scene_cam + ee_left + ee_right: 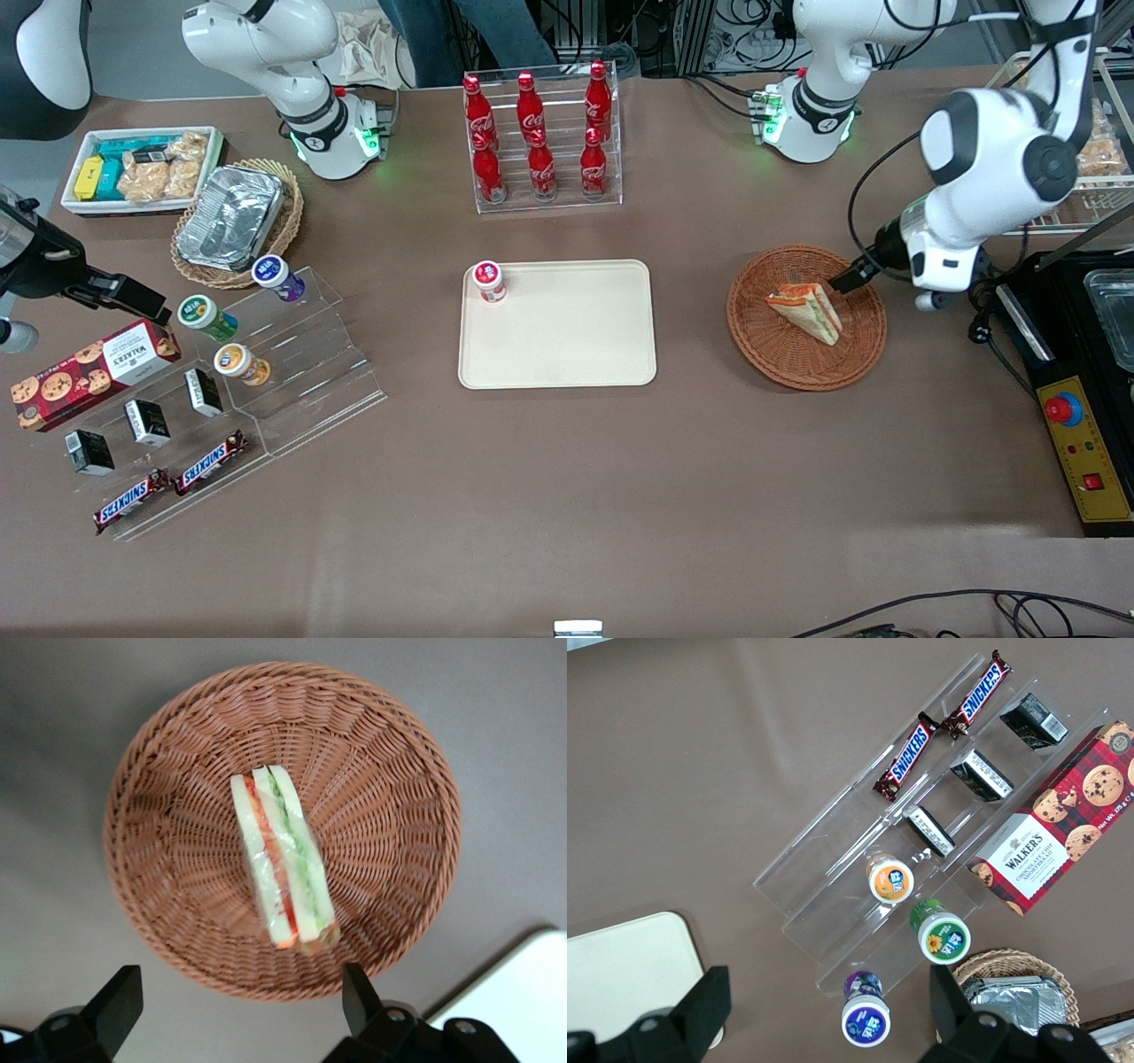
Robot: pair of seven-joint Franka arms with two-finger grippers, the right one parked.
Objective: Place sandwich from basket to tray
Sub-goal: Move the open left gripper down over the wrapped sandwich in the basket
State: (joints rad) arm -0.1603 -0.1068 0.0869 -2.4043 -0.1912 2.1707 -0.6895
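Observation:
The sandwich [806, 310], a pale bread wedge with green and red-orange filling, lies in the round reddish-brown wicker basket [802, 377]. It also shows in the left wrist view [283, 859], lying across the middle of the basket [177, 753]. My left gripper [846, 278] hovers over the basket's rim, on the side toward the working arm's end of the table, a little farther from the front camera than the sandwich. In the wrist view the gripper [239, 1001] is open and empty, with its fingers [120, 1001] wide apart just outside the rim. The cream-beige tray [558, 354] lies beside the basket, toward the parked arm; its corner shows in the wrist view [523, 992].
A small red-lidded cup [488, 282] stands on a tray corner. A clear rack of cola bottles [540, 133] stands farther from the camera than the tray. A black control box [1085, 461] sits at the working arm's end. A clear stepped shelf with snacks [221, 390] and a tan basket with a foil pan [235, 221] lie toward the parked arm's end.

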